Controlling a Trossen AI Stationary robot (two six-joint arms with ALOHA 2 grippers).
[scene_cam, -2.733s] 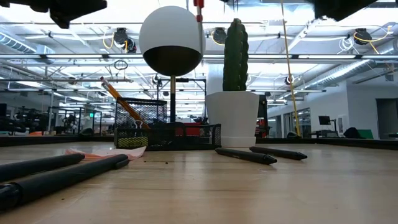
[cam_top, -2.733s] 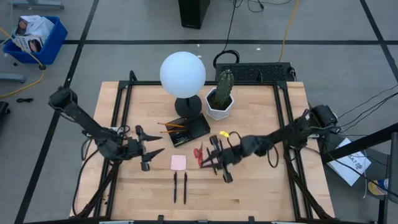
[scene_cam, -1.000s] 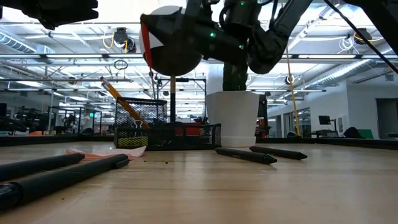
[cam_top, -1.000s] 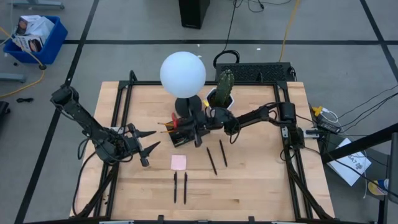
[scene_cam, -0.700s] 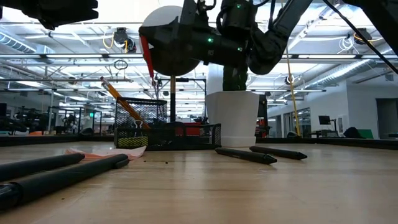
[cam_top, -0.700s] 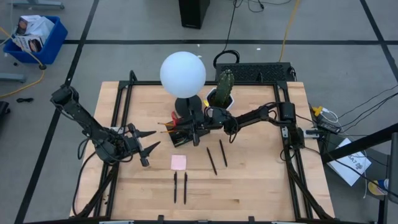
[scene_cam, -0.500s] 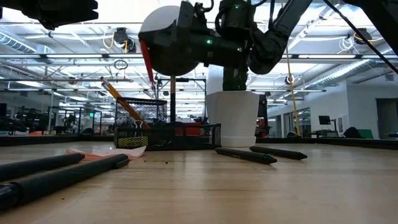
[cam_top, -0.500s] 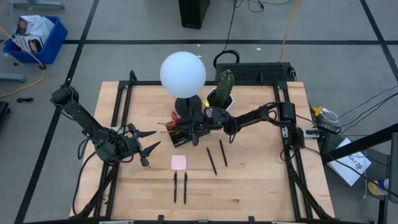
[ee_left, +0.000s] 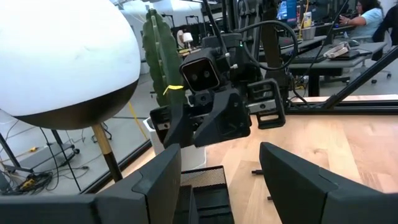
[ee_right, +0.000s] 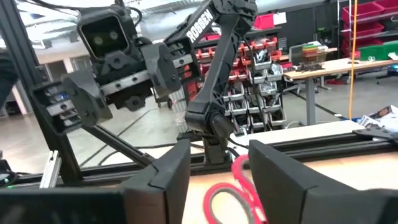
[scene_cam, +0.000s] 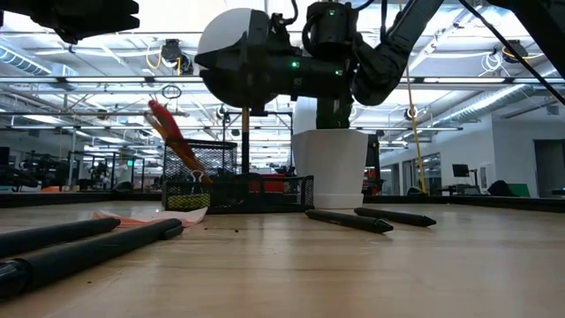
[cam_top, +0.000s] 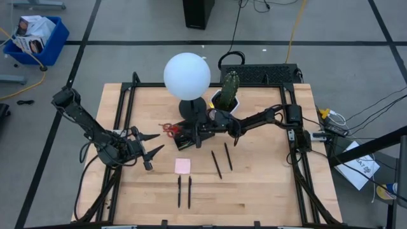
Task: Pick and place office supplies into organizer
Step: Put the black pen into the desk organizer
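Right gripper [cam_top: 193, 135] hung just over the organizer [cam_top: 193, 133] beside the lamp base [cam_top: 193, 111], fingers parted with nothing between them. The red-handled scissors [cam_top: 169, 128] were sticking out of the tray's left end, leaning handles-up in the low view, free of the fingers as far as I could see. Left gripper [cam_top: 152, 152] sat spread off to the side, holding nothing. On handling, I figured the scissors were rigid and a bit top-heavy, so grab near the pivot. The pink pad [cam_top: 182, 166] looked soft and flat, so I'd pinch an edge. The pens [cam_top: 216, 163] looked slick and likely to roll, so I'd take them mid-barrel.
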